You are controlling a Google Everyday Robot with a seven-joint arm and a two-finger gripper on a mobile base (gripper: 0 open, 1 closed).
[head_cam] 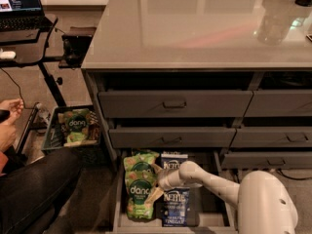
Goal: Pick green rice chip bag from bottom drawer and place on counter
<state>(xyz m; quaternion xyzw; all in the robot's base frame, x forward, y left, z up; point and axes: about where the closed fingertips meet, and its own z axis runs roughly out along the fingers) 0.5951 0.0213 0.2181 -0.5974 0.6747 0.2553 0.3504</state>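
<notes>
Down in the bottom drawer point(118, 202), the gripper point(151, 183) sits at the right edge of the green rice chip bag point(135, 193). Its two pale fingers point(156, 169) are spread apart, one angled toward the cabinet and one toward the drawer's front edge. Whether either finger touches the pouch cannot be told. The white arm point(214, 183) runs back to the right and ends in a rounded white shell at the lower right corner of the view, where it is cut off.

The bag lies flat along the drawer's left wall. It is green and crinkled, with a dark teal round logo reading "dang" in white. A second green pouch point(141, 160) lies just behind it toward the cabinet, and the two overlap so that their shared edge is hard to trace. Just beside them on the right lies a blue-and-white Kettle bag point(174, 206), partly covered by the arm.

Above, two rows of drawers point(174, 103) sit under the glossy counter point(195, 28), whose far and right edges are cut off. On the floor to the left, a basket point(50, 135) holds another green pouch. A person's hands point(9, 121) are cropped by the left edge.
</notes>
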